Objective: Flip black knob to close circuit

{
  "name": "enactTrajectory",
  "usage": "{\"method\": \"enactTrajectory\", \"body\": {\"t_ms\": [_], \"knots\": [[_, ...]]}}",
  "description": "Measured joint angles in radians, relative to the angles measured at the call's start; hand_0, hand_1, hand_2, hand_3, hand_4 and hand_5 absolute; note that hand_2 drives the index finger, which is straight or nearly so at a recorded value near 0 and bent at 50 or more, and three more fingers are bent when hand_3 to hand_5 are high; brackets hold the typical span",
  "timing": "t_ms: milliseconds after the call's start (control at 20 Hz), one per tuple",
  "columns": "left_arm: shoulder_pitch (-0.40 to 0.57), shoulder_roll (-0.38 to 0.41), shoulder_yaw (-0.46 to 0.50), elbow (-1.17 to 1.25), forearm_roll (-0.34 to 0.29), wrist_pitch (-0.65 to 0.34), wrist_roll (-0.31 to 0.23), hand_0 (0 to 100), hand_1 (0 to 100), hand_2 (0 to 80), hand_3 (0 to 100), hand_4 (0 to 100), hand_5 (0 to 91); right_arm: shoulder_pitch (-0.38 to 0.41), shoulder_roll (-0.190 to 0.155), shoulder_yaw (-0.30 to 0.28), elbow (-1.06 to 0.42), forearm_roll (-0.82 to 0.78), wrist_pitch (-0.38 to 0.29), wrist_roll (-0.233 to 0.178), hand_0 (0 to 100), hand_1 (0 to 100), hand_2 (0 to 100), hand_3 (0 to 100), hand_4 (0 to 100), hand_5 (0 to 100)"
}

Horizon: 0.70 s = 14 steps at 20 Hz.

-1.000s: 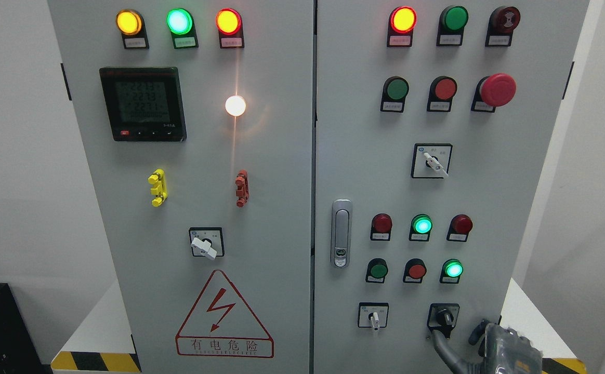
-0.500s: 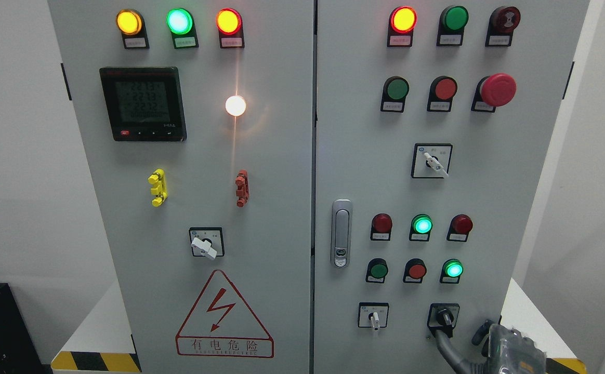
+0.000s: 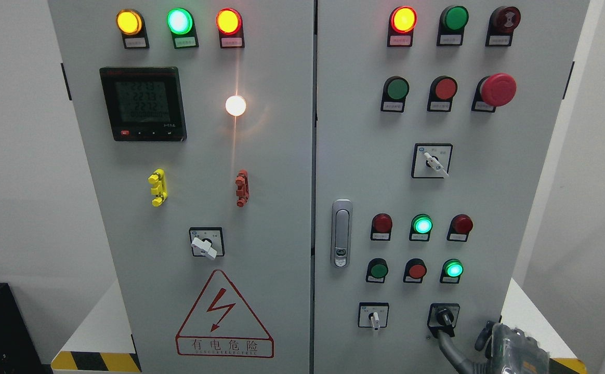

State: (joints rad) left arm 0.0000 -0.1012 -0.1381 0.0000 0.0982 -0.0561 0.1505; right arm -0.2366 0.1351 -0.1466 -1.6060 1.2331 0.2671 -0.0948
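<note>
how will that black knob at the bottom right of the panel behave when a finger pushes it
The black knob looks rigid and panel-mounted, so it should probably turn in place, not shift. Being small and smooth-looking, it may slip under the right hand's finger.

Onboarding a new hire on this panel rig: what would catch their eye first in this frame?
Probably the glaring white lamp mid-left door, below a row of lit yellow, green and red indicators along the top. Next, the big red mushroom button upper right and the red lightning warning triangle at the bottom of the left door. The right hand sits at the lower right edge, a finger reaching up to just under the black knob.
</note>
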Motion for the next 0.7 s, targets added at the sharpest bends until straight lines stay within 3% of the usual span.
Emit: {"method": "enactTrajectory", "body": {"t_ms": [700], "knots": [[0.0, 0.0, 0.0, 0.0, 0.0, 0.0, 0.0, 12, 56, 0.0, 0, 0, 0.0, -0.001, 0.0, -0.008, -0.008, -0.005, -0.002, -0.001, 0, 23, 77, 93, 80, 79]]}}
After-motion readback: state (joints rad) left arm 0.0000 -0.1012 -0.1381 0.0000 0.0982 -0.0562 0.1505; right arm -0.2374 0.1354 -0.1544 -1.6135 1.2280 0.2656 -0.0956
